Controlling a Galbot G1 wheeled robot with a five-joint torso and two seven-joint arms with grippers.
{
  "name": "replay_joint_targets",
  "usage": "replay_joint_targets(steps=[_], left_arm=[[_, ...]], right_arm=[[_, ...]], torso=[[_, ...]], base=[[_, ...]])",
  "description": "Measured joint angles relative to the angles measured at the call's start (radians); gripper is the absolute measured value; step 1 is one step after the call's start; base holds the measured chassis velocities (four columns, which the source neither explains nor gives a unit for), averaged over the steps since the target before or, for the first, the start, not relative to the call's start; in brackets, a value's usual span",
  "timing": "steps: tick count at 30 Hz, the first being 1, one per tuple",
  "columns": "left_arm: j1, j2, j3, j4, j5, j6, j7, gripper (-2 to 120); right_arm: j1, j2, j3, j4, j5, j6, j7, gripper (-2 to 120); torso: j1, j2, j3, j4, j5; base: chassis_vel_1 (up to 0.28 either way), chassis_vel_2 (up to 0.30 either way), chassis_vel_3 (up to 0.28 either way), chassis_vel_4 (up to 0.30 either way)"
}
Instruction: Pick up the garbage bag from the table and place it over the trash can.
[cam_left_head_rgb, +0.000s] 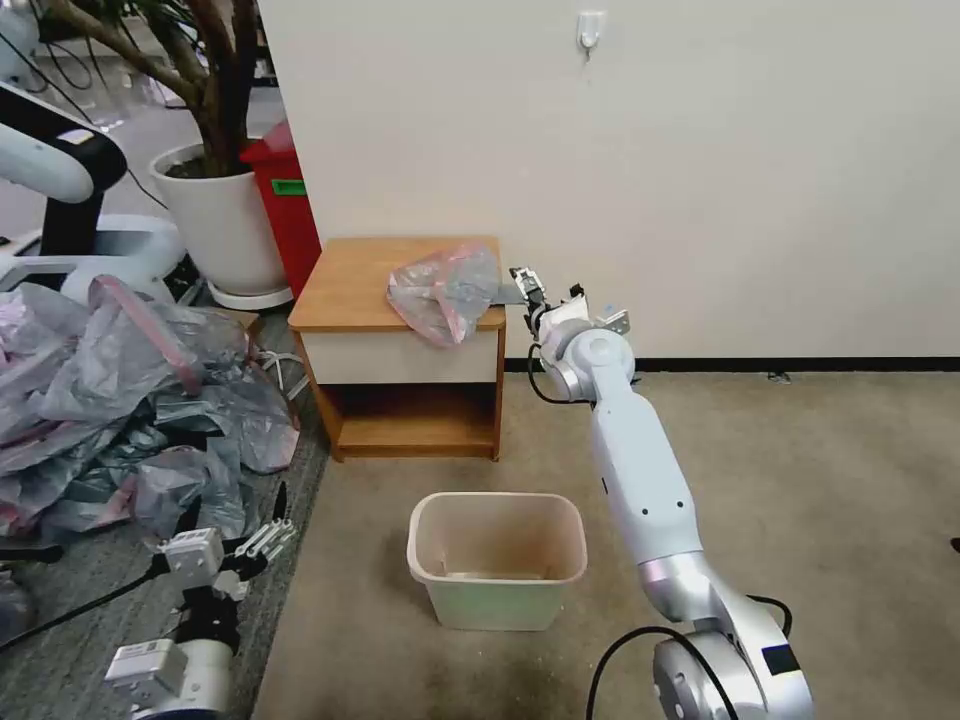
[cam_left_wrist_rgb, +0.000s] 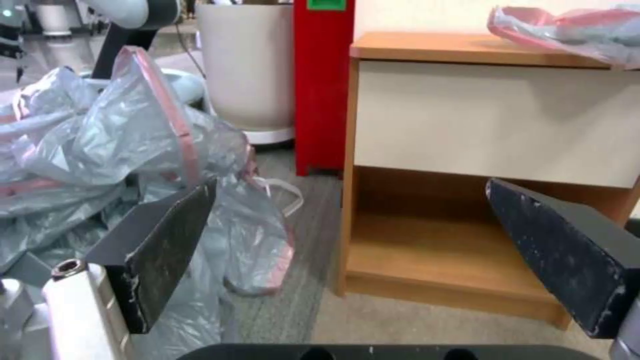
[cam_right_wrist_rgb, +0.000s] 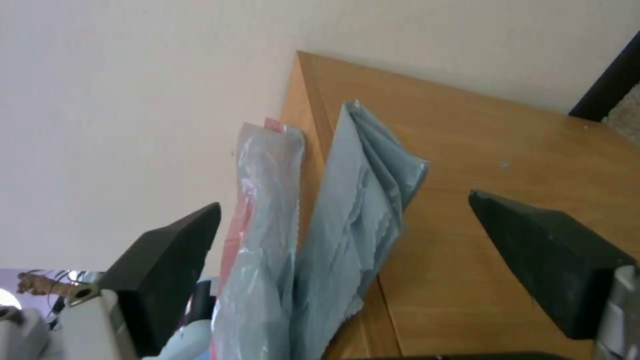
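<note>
Left gripper (cam_left_head_rgb: 262, 545) parked low beside heap of spare bags (cam_left_head_rgb: 130, 400), jaws wide, nothing held. Garbage bag (cam_left_head_rgb: 445, 290) crumpled on nightstand (cam_left_head_rgb: 345, 285), right corner, partly overhanging front edge. Trash can (cam_left_head_rgb: 497, 560) on floor in front of it, no liner yet. Right gripper (cam_left_head_rgb: 527, 285) at nightstand's right edge, just beside bag, jaws wide, bag folds between them in wrist view. Risk: thin plastic slips; pinching single layer leaves bag bunched, won't open over rim.
</note>
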Motion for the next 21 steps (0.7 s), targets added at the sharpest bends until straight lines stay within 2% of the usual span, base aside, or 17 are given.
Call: replay_joint_targets(steps=[7,11,12,16,17,19,20,21], left_arm=[[-0.002,0.0,0.0,0.0,0.0,0.0,0.0,100],[-0.003,0.0,-0.001,0.005,0.0,-0.001,0.0,100],[-0.003,0.0,-0.001,0.005,0.0,-0.001,0.0,100],[-0.004,0.0,-0.004,0.007,0.0,-0.001,-0.001,100],[-0.004,0.0,-0.004,0.007,0.0,-0.001,-0.001,100],[-0.003,0.0,-0.005,0.009,0.0,-0.003,-0.001,100],[-0.003,0.0,-0.005,0.009,0.0,-0.003,-0.001,100],[-0.003,0.0,-0.005,0.011,0.0,-0.003,-0.001,100]], right_arm=[[0.005,-0.001,-0.003,-0.012,-0.011,-0.003,-0.002,84],[0.01,-0.001,-0.008,-0.022,-0.024,-0.004,-0.004,65],[0.01,-0.001,-0.008,-0.022,-0.024,-0.004,-0.004,65],[0.02,-0.001,-0.01,-0.032,-0.044,-0.004,-0.007,45],[0.02,-0.001,-0.01,-0.032,-0.044,-0.004,-0.007,45],[0.022,-0.001,-0.01,-0.034,-0.046,-0.004,-0.008,36],[0.022,-0.001,-0.01,-0.034,-0.046,-0.004,-0.008,36],[0.022,-0.001,-0.011,-0.034,-0.047,-0.004,-0.009,30]], torso=[[0.0,0.0,0.0,-0.0001,0.0],[0.0,0.0,0.0,0.0001,0.0],[0.0,0.0,0.0,0.0001,0.0],[0.0,0.0,0.0,0.0,0.0],[0.0,0.0,0.0,0.0,0.0],[0.0,0.0,0.0,0.0,0.0],[0.0,0.0,0.0,0.0,0.0],[0.0,0.0,0.0,0.0,0.0]], base=[[0.0,0.0,0.0,0.0],[0.0,0.0,0.0,0.0],[0.0,0.0,0.0,0.0],[0.0,0.0,0.0,0.0],[0.0,0.0,0.0,0.0],[0.0,0.0,0.0,0.0],[0.0,0.0,0.0,0.0],[0.0,0.0,0.0,0.0]])
